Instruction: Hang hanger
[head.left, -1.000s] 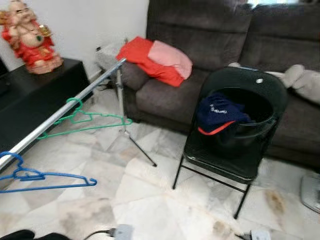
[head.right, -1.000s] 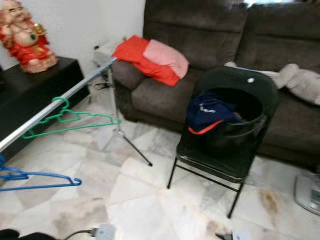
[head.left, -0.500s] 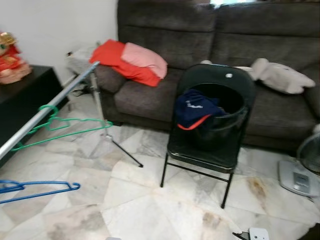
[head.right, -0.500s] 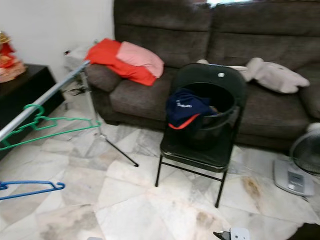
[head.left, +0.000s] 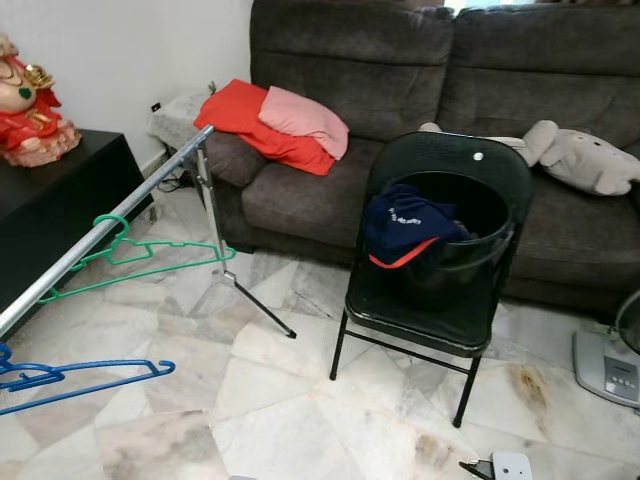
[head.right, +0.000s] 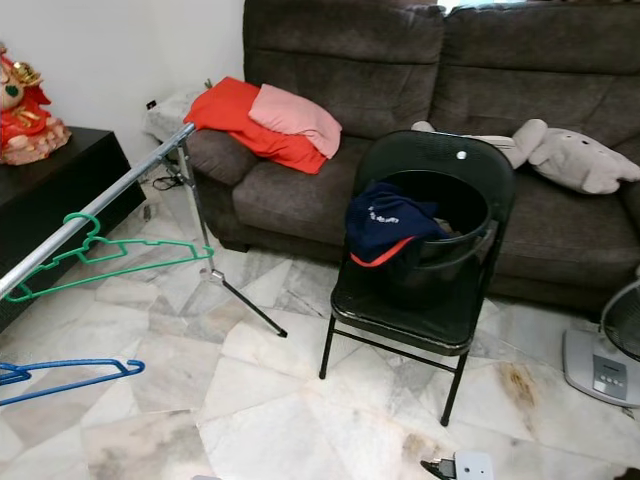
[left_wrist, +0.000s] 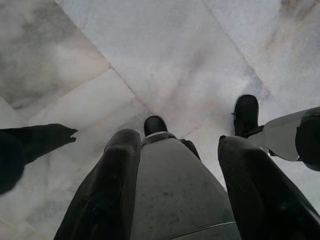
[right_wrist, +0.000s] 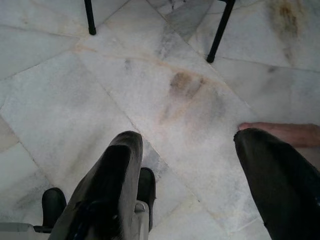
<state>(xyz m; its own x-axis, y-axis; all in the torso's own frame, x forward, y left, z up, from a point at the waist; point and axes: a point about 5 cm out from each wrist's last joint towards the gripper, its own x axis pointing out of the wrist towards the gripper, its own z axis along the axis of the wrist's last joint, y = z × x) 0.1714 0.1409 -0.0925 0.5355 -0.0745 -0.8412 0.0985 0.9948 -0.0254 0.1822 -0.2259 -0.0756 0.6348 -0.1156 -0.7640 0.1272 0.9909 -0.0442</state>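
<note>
Head view, big to small. Dark sofa (head.left: 420, 90) spans the upper right of the frame, with red and pink clothes (head.left: 275, 122) piled on its arm and a grey soft toy (head.left: 585, 160) at the right edge. Black cabinet (head.left: 50, 215) sits at left, a red figurine (head.left: 30, 105) on top in the upper left corner. Black folding chair (head.left: 440, 260) is centre frame; a black bucket (head.left: 465, 235) stands on its seat with a navy garment (head.left: 405, 225) draped over the rim. Metal rail (head.left: 110, 225) runs diagonally from the left edge up to its tripod stand (head.left: 225, 260). Green hanger (head.left: 130, 255) is hooked on the rail at mid left. Blue hanger (head.left: 70, 375) is at lower left, its hook cut off by the frame edge.

Both my arms hang low over the marble floor (head.left: 300, 410). Left pincer (left_wrist: 177, 165) is spread apart, holding nothing. Right pincer (right_wrist: 200, 170) is likewise spread and empty, with a bare foot (right_wrist: 285, 132) just beside one finger (right_wrist: 275, 170).
</note>
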